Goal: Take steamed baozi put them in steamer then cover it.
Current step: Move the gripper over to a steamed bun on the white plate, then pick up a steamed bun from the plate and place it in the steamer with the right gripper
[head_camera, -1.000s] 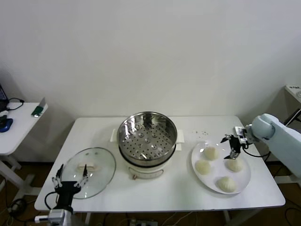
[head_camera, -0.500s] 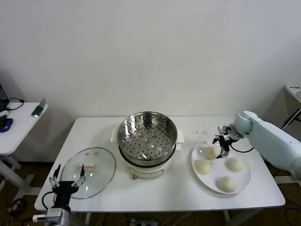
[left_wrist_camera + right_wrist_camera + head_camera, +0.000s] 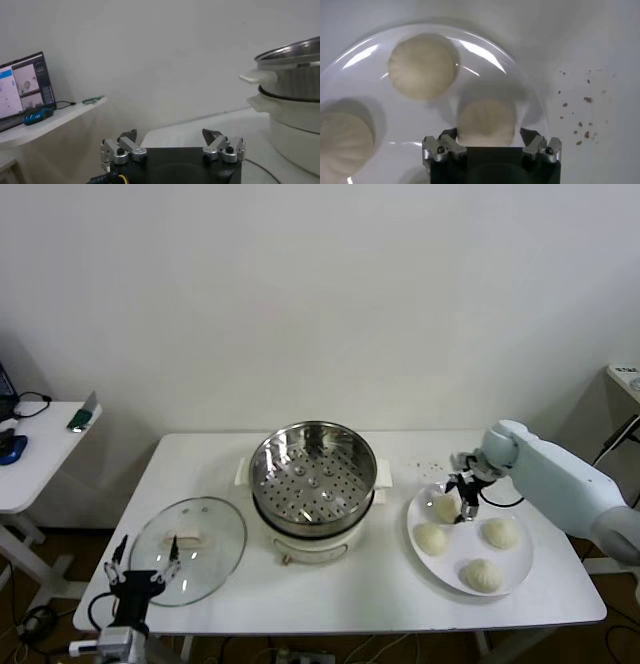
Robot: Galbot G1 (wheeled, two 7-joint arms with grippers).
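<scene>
Four cream-white baozi lie on a white plate (image 3: 512, 569) at the right: one at the plate's far left (image 3: 445, 506), one at the left (image 3: 431, 538), one at the right (image 3: 500, 532), one at the front (image 3: 481, 575). My right gripper (image 3: 463, 500) is open right above the far-left baozi, which sits between its jaws in the right wrist view (image 3: 486, 123). The steel steamer (image 3: 312, 479) stands empty at the table's middle. The glass cover (image 3: 188, 548) lies flat at the front left. My left gripper (image 3: 139, 565) is open, held up at the cover's front edge.
A white side table (image 3: 35, 454) with small items stands at the left. Brown crumbs (image 3: 580, 107) dot the table beyond the plate. The steamer's side handle (image 3: 257, 77) shows near my left gripper. A monitor (image 3: 25, 84) stands on the side table.
My right gripper has moved left across the plate, from above the right baozi to above the far-left one. My left gripper has stayed at the cover's front edge.
</scene>
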